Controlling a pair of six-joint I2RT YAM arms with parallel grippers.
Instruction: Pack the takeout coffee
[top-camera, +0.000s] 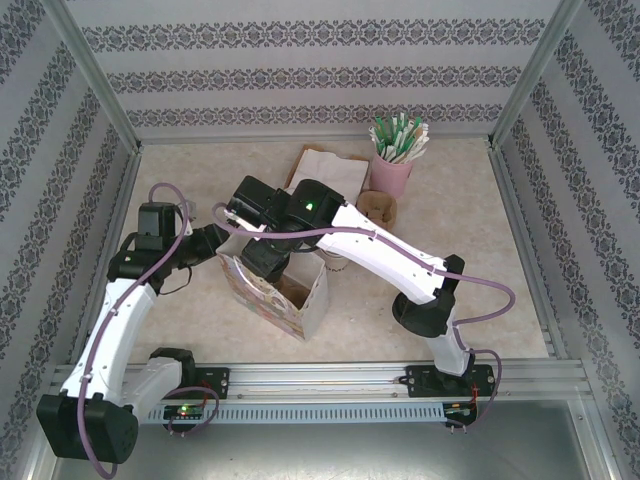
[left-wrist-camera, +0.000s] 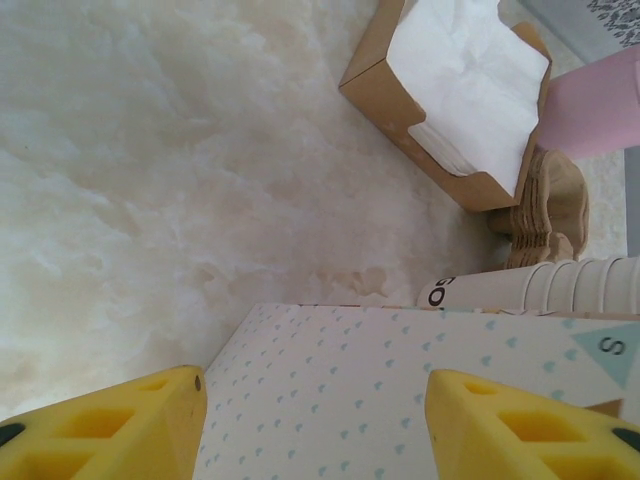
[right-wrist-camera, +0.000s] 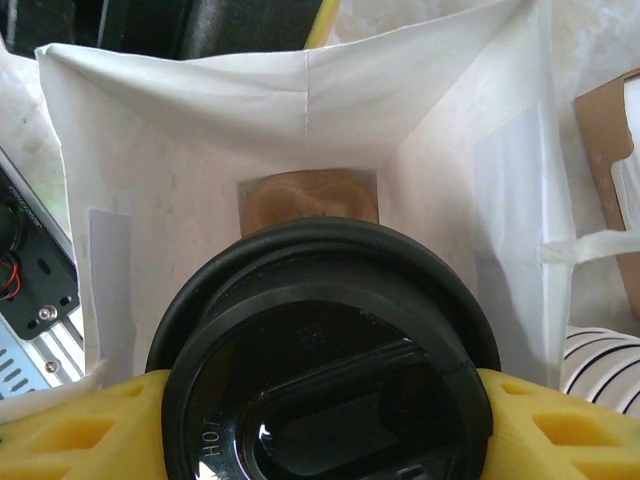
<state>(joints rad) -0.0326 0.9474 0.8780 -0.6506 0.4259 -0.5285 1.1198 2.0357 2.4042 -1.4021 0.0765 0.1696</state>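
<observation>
The takeout coffee is sitting clamped between the yellow fingers of the right gripper, one finger pressing in on each side just under the rim of its black sip lid. The word HOT is showing on the lid's lower left edge. The cup body itself is hiding under the lid, so I cannot tell how far down it reaches.

Straight below that gripper, the paper bag is standing open, its white inner walls rising around the lid and a brown molded cup holder lying at the bottom. From above, the right gripper is hanging over the mouth of the bag, and I cannot make out the cup there under the arm.

The left gripper is hovering just beside the right one, at the bag's left edge. In its own wrist view the left gripper is keeping its fingers spread wide, and the bag's dotted outer wall is showing between them; I cannot tell whether either finger is touching it.

Beyond the left gripper's fingertips, a stack of paper cups is standing upright just past the bag. Farther out, a brown napkin box is holding white napkins, with a pink cup just beside it. From overhead, that pink cup is holding green-and-white sticks.
</observation>
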